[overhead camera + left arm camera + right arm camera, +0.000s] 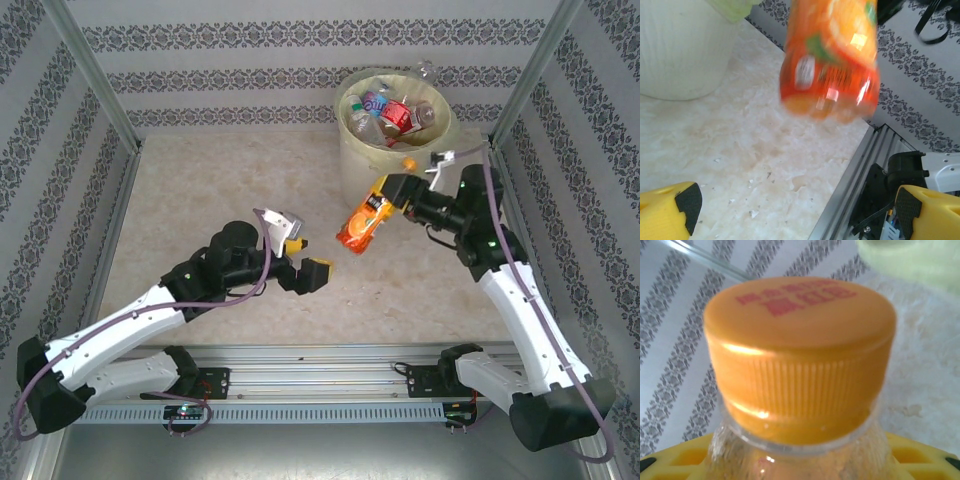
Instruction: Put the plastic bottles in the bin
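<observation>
The right gripper (386, 193) is clamped on the neck of an orange bottle (363, 225) and holds it tilted, base toward the left arm, short of the bin. In the right wrist view the yellow moulded fingers (920, 455) sit on either side of the clear, pebbled neck. Above them is the round orange cap (800, 355), glossy plastic with fine vertical ribs round its side. Red characters are printed on its flat top, too soft to read. The label (840, 40) is bright orange with a green leaf shape and a white patch. Its print is blurred and cannot be read.

The left gripper (306, 257) stands open near the bottle's base, touching nothing. Its yellow fingers (665, 212) are spread wide, and their black pads (688, 202) face each other.

Beyond the held bottle stands the bin (350, 150), a round cream bucket with faint vertical ridges in its wall. It is lined with a thin pale yellow-green bag (732, 7). Several clear bottles (395, 115) with red and pale labels lie heaped inside it.

The table (220, 190) is a mottled cream, marble-like surface. The walls (250, 80) around it are white with bands of grey damask pattern.
</observation>
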